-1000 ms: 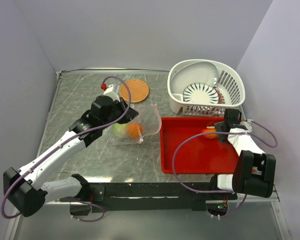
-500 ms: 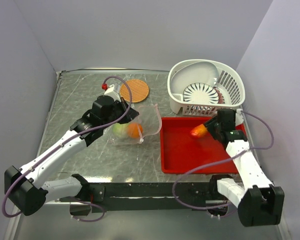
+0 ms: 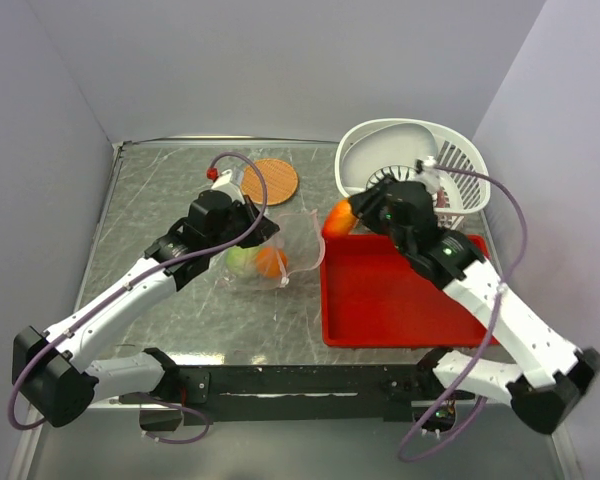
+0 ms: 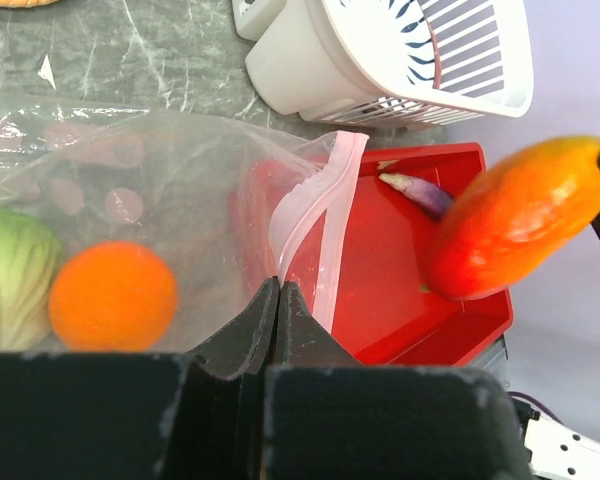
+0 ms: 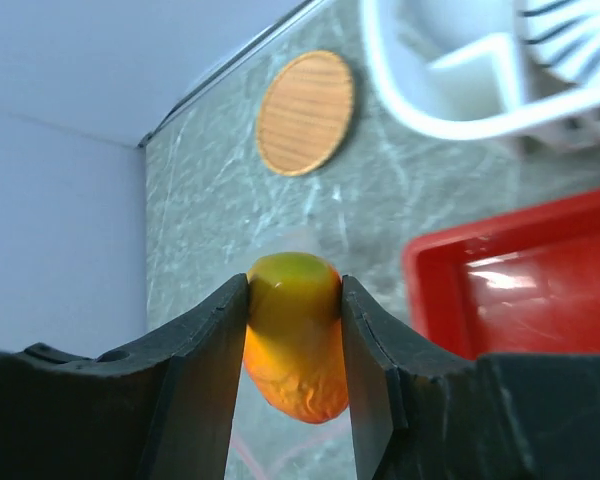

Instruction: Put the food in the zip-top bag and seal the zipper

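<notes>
Hazard — slack bag [image 4: 180, 170] mouth deflecting fruit [image 4: 520, 215]: right gripper [image 5: 295, 300] clamps fruit mid-frame, left gripper [image 4: 280, 295] pinches bag lip

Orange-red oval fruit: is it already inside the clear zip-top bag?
No, the right gripper holds the orange-red oval fruit aloft, outside the clear zip-top bag.

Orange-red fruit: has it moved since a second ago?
Yes. The orange-red fruit has travelled left, from over the red tray's right part to its far left corner.
</notes>
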Robot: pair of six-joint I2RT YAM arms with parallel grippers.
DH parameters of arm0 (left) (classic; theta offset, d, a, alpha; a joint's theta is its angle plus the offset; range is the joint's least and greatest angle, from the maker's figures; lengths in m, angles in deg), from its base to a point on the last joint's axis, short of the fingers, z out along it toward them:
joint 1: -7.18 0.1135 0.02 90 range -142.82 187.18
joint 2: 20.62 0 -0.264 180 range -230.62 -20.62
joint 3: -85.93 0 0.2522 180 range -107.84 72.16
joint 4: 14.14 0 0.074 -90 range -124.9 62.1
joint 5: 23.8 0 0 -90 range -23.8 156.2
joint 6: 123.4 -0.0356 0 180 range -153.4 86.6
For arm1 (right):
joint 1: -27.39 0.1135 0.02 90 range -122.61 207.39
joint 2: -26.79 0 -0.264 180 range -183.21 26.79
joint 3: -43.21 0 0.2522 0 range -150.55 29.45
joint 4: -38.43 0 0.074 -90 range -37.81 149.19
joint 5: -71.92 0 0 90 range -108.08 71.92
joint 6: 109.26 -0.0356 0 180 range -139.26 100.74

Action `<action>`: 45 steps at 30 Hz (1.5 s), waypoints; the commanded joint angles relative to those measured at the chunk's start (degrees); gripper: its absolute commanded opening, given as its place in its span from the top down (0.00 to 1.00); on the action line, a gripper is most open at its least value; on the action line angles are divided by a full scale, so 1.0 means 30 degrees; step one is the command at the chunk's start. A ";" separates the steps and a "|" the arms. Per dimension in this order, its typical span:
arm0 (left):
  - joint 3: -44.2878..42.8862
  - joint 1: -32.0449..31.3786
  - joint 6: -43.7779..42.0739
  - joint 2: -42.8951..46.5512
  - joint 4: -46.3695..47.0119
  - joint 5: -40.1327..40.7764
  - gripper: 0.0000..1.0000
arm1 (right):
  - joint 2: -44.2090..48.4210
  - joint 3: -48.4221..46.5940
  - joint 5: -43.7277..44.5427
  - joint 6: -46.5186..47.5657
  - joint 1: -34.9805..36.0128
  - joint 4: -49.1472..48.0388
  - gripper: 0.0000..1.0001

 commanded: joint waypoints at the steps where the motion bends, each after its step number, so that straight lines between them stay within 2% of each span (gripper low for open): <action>1: -0.0771 0.0057 0.0040 -0.0054 0.0690 -0.0124 0.99 | -0.2634 -0.1636 0.2705 -0.0037 0.2451 -0.0919 0.92; 2: -0.0888 0.0085 0.0040 -0.0055 0.0660 -0.0125 0.99 | -0.3045 -0.1783 0.2794 -0.0038 0.2745 -0.1559 0.92; 5: -0.0976 0.0086 0.0098 -0.0084 0.0631 -0.0213 0.99 | -0.4977 -0.2689 0.3233 0.0021 0.3714 -0.1423 0.78; 8: -0.0977 0.0086 0.0069 0.0091 0.0514 -0.0067 0.99 | -0.6300 -0.3630 0.3848 0.0050 0.4299 -0.0600 0.50; 9: -0.0977 0.0086 0.0040 0.0179 0.0514 -0.0008 0.99 | -0.6243 -0.3282 0.3733 0.0137 0.4301 -0.0830 0.32; 12: -0.1035 0.0086 -0.0019 0.0092 0.0514 0.0022 0.99 | -0.5717 -0.2577 0.3264 0.0401 0.4301 -0.1886 0.13; 15: -0.1064 0.0086 0.0010 0.0033 0.0689 -0.0124 0.99 | -0.5598 -0.3099 0.3614 0.0606 0.4330 -0.1040 0.03; 19: -0.1239 0.0086 -0.0106 0.0062 0.0543 -0.0067 0.99 | -0.4926 -0.3308 0.5191 0.0258 0.4126 0.1006 0.00; 20: -0.1269 0.0086 -0.0165 0.0091 0.0456 -0.0037 0.99 | -0.4344 -0.3221 0.5719 -0.0789 0.3893 0.2695 0.00; 23: -0.1270 0.0115 -0.0370 0.0355 0.0222 0.0226 0.99 | -0.2270 -0.1527 0.6223 -0.2258 0.2168 0.4726 0.00; 24: -0.1241 0.0115 -0.0428 0.0471 0.0192 0.0343 0.99 | -0.1649 -0.0100 0.5874 -0.2409 0.1524 0.4850 0.00; 28: -0.0978 0.0232 -0.0546 0.0736 0.0220 0.0257 0.99 | 0.0931 0.3132 0.3999 -0.2850 -0.3068 0.5202 0.01; 30: -0.0889 0.0319 -0.0546 0.0853 0.0279 0.0198 0.99 | 0.1724 0.4360 0.3880 -0.2997 -0.4598 0.5670 0.00; 31: -0.0802 0.0320 -0.0546 0.0882 0.0308 0.0082 0.99 | 0.1842 0.4658 0.3821 -0.2997 -0.6084 0.5729 0.01; 34: -0.0684 0.0408 -0.0605 0.0970 0.0280 0.0022 0.99 | 0.1786 0.5596 0.3090 -0.2529 -0.8318 0.5264 0.01; 38: -0.0713 0.0437 -0.0663 0.0970 0.0338 -0.0095 0.99 | 0.0268 0.6008 0.2267 -0.2934 -1.1569 0.4822 0.07; 45: -0.1006 0.0466 -0.0781 0.0941 0.0191 -0.0242 0.99 | -0.2373 0.6826 0.1417 -0.4050 -1.4883 0.3476 0.12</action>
